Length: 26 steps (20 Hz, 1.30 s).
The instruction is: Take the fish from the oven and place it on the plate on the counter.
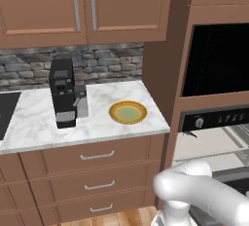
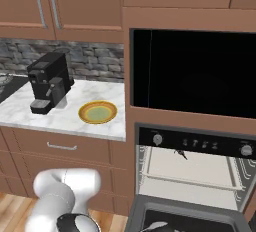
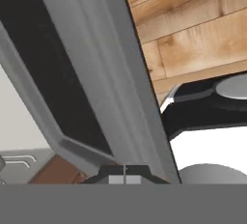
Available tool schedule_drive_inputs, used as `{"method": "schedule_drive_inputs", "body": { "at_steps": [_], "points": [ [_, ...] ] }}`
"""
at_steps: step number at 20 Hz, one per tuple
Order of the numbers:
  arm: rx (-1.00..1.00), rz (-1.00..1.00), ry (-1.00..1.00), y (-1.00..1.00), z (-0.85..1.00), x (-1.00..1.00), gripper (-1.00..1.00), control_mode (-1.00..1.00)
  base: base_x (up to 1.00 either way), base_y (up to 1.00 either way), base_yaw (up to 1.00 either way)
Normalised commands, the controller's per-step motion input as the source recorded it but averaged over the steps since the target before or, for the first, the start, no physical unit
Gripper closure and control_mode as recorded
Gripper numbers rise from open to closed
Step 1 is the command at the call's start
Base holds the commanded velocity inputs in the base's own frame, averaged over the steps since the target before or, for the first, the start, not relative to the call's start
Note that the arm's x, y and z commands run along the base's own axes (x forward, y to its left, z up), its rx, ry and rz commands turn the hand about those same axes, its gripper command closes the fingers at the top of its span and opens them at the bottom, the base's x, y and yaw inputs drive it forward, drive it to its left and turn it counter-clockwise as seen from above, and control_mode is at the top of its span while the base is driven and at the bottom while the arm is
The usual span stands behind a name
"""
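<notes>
Fish point(image 2: 180, 153) seen on oven point(image 2: 192, 176) tray, long axis diagonal, direction unclear; plate point(image 1: 128, 112) on counter point(image 1: 34, 118); gripper point(image 3: 124, 175) jaws together.

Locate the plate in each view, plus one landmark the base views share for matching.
Left base view: plate sits right of centre on the counter, near its right end.
Right base view: plate sits left of centre, near the counter's front right corner.
Hand view: oven door and wood floor, no plate.
Shared landmark: black coffee machine, left of the plate in both base views.
</notes>
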Motion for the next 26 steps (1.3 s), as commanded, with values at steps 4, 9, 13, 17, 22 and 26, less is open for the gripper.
{"method": "schedule_drive_inputs", "body": {
  "at_steps": [4,9,13,17,22,26],
  "points": [
    [0.0,0.01,-0.01,0.2,0.45,-0.99,1.0,-1.0,0.0,0.0,0.0],
    [0.0,0.0,-0.06,0.2,0.99,-0.64,1.0,-1.0,0.0,0.0,0.0],
    [-0.15,0.0,-0.33,0.08,0.96,-0.36,1.0,-1.0,0.0,0.0,0.0],
    [-0.12,0.0,-0.31,0.0,0.99,-0.09,1.0,-1.0,0.0,0.0,0.0],
    [0.0,0.0,-0.08,-0.05,0.75,0.06,1.0,-1.0,0.0,0.0,0.0],
    [0.08,0.0,0.03,-0.45,0.29,0.29,1.0,-1.0,0.0,0.0,0.0]
  ]
}}
